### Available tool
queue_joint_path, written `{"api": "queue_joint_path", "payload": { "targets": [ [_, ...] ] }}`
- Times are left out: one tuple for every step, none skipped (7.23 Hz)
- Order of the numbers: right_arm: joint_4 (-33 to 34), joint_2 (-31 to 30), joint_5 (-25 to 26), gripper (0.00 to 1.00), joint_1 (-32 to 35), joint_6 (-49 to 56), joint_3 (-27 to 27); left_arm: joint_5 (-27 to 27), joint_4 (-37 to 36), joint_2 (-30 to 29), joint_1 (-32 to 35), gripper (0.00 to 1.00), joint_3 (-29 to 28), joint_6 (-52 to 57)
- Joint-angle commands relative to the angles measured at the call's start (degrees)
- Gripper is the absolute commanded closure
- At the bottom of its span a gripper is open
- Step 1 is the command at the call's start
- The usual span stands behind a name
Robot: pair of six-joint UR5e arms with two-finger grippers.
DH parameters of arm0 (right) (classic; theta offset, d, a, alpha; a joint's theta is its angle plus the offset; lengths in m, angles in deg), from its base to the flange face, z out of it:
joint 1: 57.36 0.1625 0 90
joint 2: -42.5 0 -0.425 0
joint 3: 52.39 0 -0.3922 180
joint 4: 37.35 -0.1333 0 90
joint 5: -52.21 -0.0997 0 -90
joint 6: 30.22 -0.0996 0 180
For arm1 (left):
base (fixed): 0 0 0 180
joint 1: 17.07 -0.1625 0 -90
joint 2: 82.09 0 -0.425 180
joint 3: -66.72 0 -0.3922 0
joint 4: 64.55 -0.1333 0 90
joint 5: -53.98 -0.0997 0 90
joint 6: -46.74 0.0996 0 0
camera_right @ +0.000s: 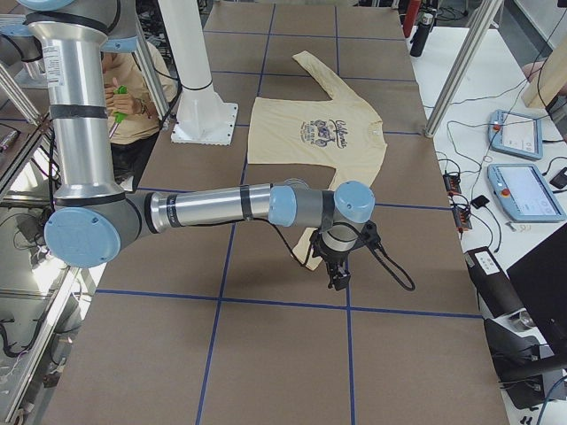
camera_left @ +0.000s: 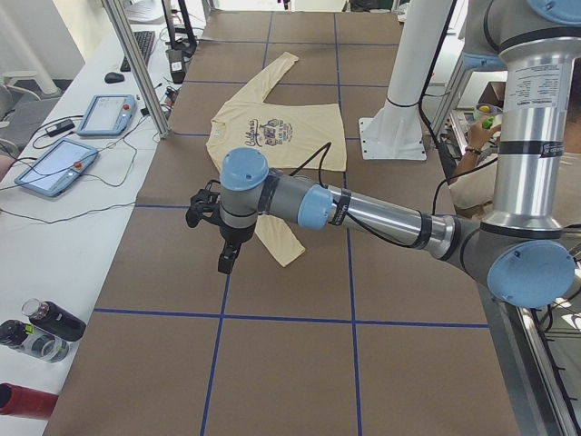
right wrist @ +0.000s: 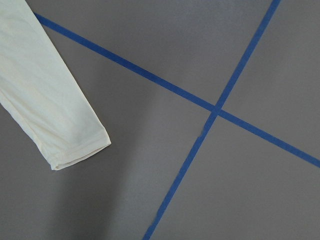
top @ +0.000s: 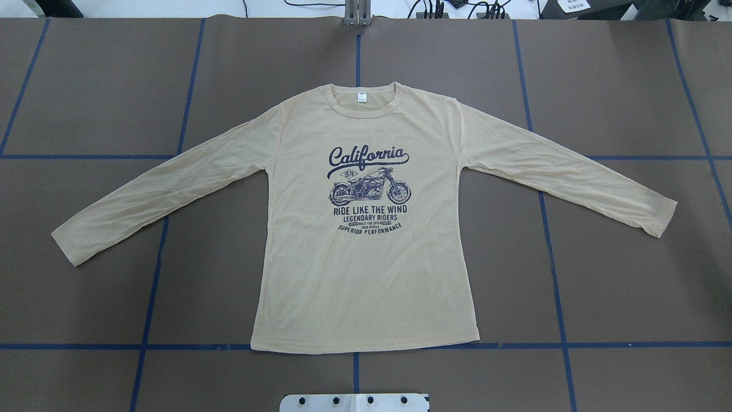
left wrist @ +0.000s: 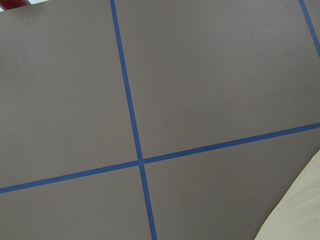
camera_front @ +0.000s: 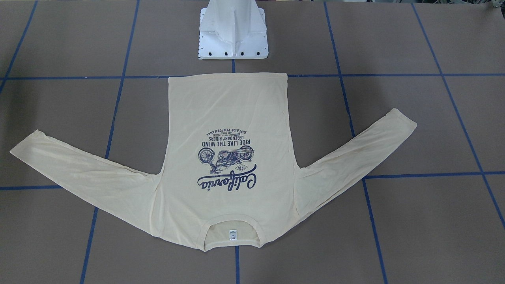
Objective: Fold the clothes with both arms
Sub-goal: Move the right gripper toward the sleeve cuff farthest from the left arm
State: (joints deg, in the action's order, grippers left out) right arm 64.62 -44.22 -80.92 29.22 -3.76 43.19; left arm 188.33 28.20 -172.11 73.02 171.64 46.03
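Lying flat, print up, at the middle of the blue-taped brown surface (top: 629,286), the pale cream-yellow long-sleeved T-shirt (top: 366,274) spreads both sleeves outward, its thin fabric smooth, its ribbed neck away from the robot. The left arm (camera_left: 363,213) and right arm (camera_right: 221,205) hang near the cuffs, shown only in side views, so I cannot tell whether their jaws are spread or pressed together.

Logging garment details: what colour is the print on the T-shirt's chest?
Navy blue. The T-shirt print shows best in the overhead exterior view.
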Motion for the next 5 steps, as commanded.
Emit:
{"api": "queue_joint_path", "payload": {
  "targets": [
    [-0.2,-0.4,-2.7,0.00,0.0,0.1,0.3,-0.1,0.1,0.8,-0.6,0.00,0.8,0.3],
    [-2.4,-0.3,-2.7,0.00,-0.4,0.2,-0.2,0.2,0.1,1.2,-0.7,0.00,1.2,0.3],
    [-4.3,-0.5,-2.9,0.00,-0.3,0.4,0.4,0.1,0.3,1.5,-0.6,0.00,1.3,0.5],
    [-4.5,-1.5,-2.9,0.00,-0.4,0.3,-0.1,0.3,0.6,1.7,-0.8,0.00,0.9,0.4],
    [-4.8,-2.4,-3.7,0.00,-0.5,-0.4,0.3,0.3,0.6,1.7,-0.8,0.00,0.8,0.4]
  ]
}}
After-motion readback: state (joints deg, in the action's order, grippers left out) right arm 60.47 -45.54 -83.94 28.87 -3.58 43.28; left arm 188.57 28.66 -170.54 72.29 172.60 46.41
